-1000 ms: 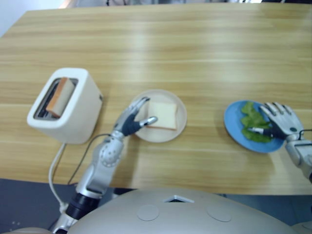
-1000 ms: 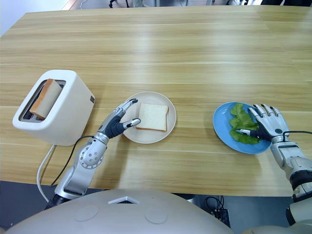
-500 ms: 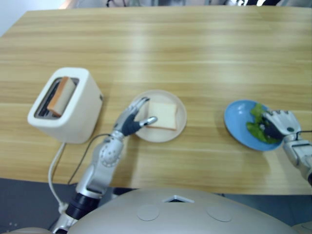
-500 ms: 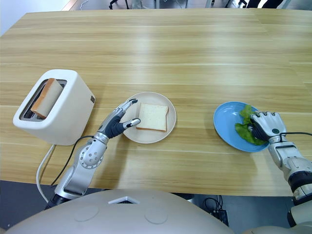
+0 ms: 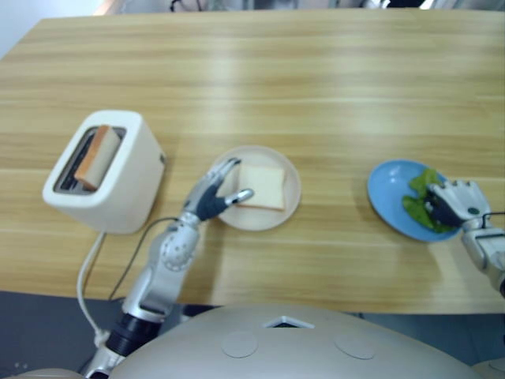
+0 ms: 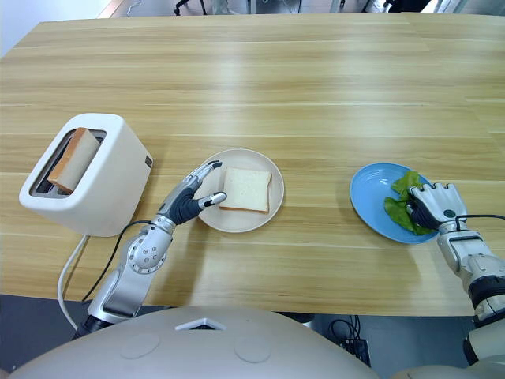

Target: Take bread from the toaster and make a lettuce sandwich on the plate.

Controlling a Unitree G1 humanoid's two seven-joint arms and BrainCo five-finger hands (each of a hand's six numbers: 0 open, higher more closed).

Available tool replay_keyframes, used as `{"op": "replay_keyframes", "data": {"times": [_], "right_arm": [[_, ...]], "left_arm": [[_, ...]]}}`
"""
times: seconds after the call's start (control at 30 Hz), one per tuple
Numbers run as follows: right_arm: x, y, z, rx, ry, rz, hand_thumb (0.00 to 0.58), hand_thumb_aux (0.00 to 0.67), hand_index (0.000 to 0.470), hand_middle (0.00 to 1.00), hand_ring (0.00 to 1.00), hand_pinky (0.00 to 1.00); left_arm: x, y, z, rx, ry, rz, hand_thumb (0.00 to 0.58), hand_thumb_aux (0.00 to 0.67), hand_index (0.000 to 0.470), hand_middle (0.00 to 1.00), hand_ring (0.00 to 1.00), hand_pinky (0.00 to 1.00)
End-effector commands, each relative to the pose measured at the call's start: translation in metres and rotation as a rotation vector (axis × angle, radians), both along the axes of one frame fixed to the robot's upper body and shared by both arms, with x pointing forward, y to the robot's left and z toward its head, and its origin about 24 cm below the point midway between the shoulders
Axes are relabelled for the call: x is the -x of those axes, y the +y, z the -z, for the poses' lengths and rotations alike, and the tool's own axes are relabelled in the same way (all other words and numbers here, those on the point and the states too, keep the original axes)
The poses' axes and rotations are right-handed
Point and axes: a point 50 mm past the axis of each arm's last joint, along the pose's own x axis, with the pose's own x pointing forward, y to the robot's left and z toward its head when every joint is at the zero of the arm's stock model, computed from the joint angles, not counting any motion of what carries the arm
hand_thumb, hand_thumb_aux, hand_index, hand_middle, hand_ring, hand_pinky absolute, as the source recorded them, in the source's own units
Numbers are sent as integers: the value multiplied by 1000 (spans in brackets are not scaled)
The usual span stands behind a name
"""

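A white toaster [image 6: 83,170] stands at the left with one slice of bread [image 6: 65,162] sticking up from its slot. A cream plate [image 6: 241,189] in the middle carries one white bread slice [image 6: 245,189]. My left hand [image 6: 189,197] rests open at the plate's left rim, fingers stretched toward the slice. On the right, a blue plate [image 6: 371,199] holds green lettuce [image 6: 402,197]. My right hand [image 6: 434,207] is curled on the lettuce at the blue plate's right side.
The toaster's white cord [image 6: 67,276] runs off the table's front edge at the left. Bare wooden table [image 6: 276,87] stretches behind both plates.
My right hand went from flat over the lettuce to curled around it, bunching the leaves toward the blue plate's right side. The blue plate slid slightly right. The left hand stayed put.
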Motion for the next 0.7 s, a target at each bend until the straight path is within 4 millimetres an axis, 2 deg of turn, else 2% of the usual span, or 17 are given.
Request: {"op": "replay_keyframes", "data": {"times": [0.03,0.33,0.7], "right_arm": [[3,1,4,-45,21,3,580,670,460,1000,1000,1000],[-6,5,-25,-118,-105,-39,580,670,460,1000,1000,1000],[-15,21,-62,-165,-207,-95,580,670,460,1000,1000,1000]], "left_arm": [[1,3,5,-6,27,-14,0,0,0,0,0,0],[2,2,8,0,35,-21,0,0,0,0,0,0],[4,1,12,11,46,-28,0,0,0,0,0,0]]}}
